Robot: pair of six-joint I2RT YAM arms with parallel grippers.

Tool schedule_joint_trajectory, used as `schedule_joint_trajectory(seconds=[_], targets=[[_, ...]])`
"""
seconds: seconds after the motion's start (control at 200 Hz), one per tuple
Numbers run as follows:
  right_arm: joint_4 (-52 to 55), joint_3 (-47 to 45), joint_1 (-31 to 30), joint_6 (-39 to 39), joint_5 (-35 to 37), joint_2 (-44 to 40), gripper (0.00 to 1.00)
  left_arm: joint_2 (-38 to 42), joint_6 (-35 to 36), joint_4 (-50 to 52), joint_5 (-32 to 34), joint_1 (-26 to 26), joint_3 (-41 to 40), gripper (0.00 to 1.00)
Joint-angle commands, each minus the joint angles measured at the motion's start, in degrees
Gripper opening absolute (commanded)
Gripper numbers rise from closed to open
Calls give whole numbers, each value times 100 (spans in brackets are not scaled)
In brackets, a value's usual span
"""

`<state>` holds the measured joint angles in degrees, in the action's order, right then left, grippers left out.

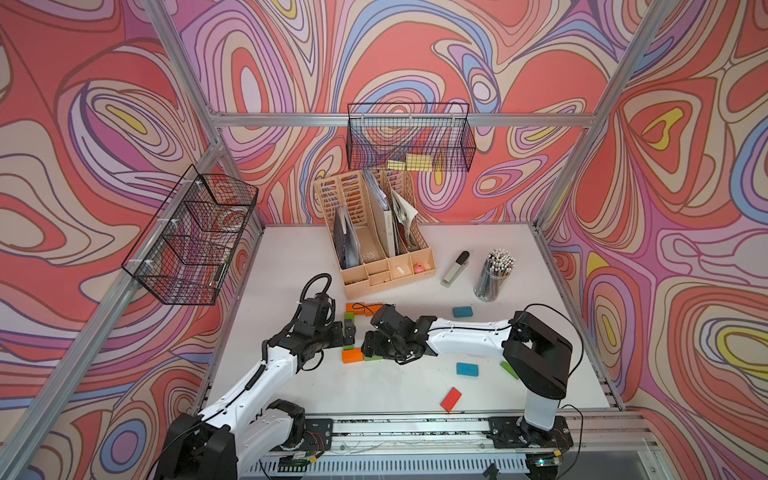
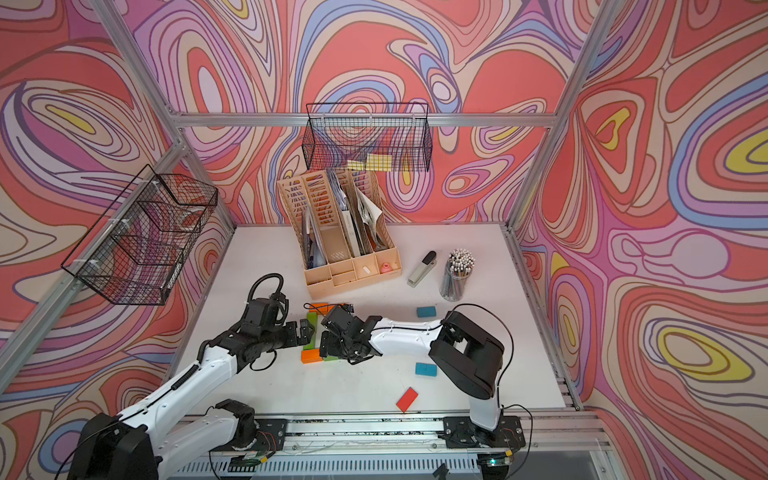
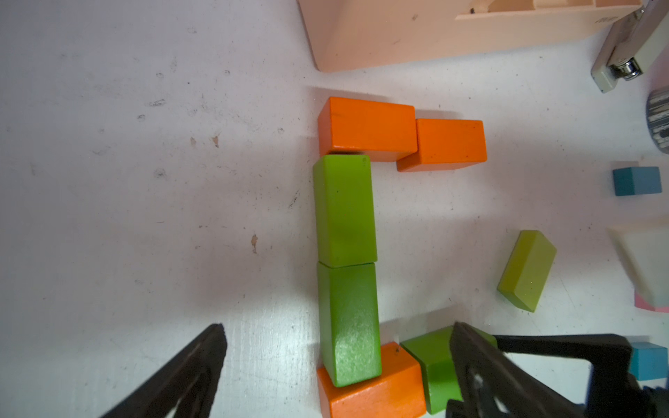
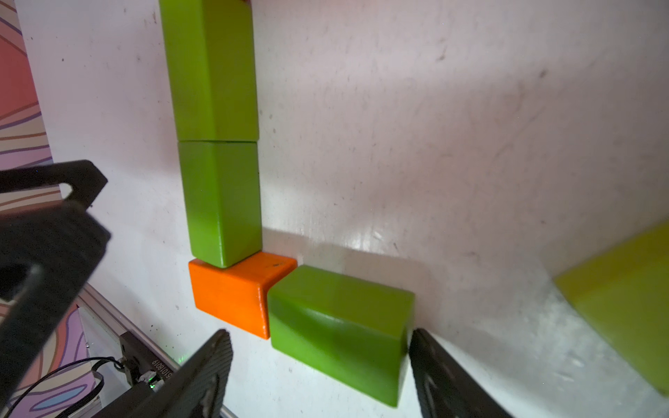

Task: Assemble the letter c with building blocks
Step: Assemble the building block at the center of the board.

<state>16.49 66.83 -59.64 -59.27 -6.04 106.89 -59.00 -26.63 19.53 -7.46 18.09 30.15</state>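
Note:
The building blocks form a bracket on the white table (image 1: 316,386). Two orange blocks (image 3: 367,126) lie at the far end, and two green blocks (image 3: 344,210) run end to end towards an orange block (image 4: 231,293). A green block (image 4: 336,325) lies against that orange one. My right gripper (image 4: 320,336) is open around this green block: one finger (image 4: 434,369) is at its end, the other stands apart. My left gripper (image 3: 336,347) is open wide, its fingers on either side of the nearer green block (image 3: 349,318). In both top views the grippers (image 1: 368,349) (image 2: 309,332) meet at the bracket.
Loose blocks lie to the right: two blue (image 1: 462,311) (image 1: 467,369), one red (image 1: 451,399), one green (image 1: 509,369). A beige desk organiser (image 1: 386,266), a stapler (image 1: 455,269) and a pencil cup (image 1: 494,274) stand behind. Wire baskets (image 1: 409,137) (image 1: 195,237) hang on the walls.

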Motion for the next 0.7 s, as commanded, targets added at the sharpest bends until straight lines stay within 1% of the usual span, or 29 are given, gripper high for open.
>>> schedule_joint_trajectory(seconds=[0.0,0.496,0.696], targets=[[-102,-56,31,-17,-17,-213,81,34,-26,87,21,21,73,99],[-113,-117,55,-44,49,-282,81,33,-20,94,17,21,70,99],[361,-130,150,6,580,-488,81,54,-20,99,35,21,70,99]])
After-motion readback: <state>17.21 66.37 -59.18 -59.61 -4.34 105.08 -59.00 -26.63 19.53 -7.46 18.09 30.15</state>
